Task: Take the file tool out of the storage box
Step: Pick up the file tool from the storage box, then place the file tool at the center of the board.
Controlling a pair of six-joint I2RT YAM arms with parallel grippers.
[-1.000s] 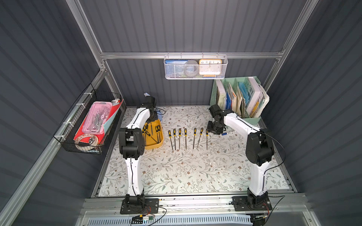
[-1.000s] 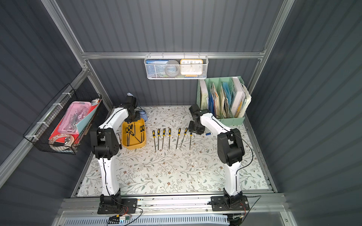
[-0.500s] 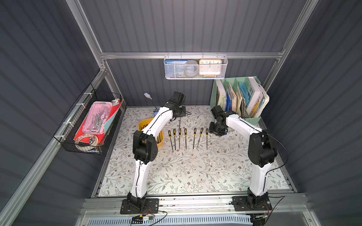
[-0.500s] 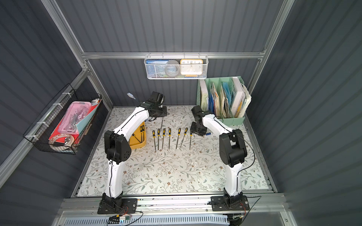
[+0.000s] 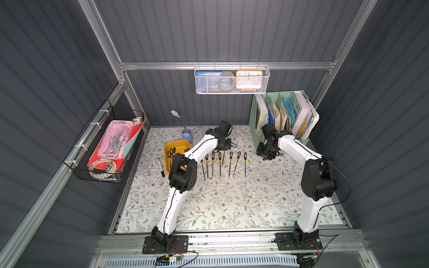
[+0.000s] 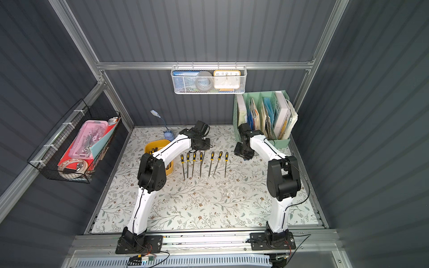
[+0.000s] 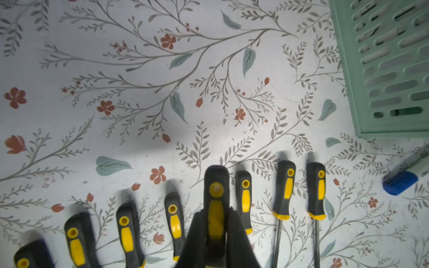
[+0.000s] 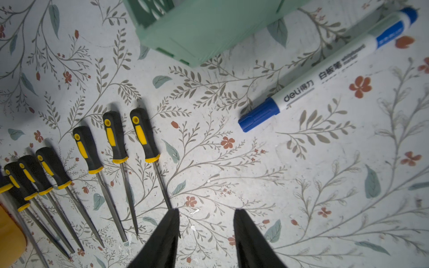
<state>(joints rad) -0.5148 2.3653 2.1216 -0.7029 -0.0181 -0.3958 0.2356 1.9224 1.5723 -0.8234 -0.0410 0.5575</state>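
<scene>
Row of files (image 5: 220, 160) lies right of storage box (image 5: 177, 142).

My two top views sit high at the front, above the arm bases, looking steeply down at the whole bench (image 5: 220, 208) toward the back wall. Both wrist cameras hang close over it, sharing the row of files (image 7: 246, 199) and green organiser (image 8: 209, 30).
</scene>
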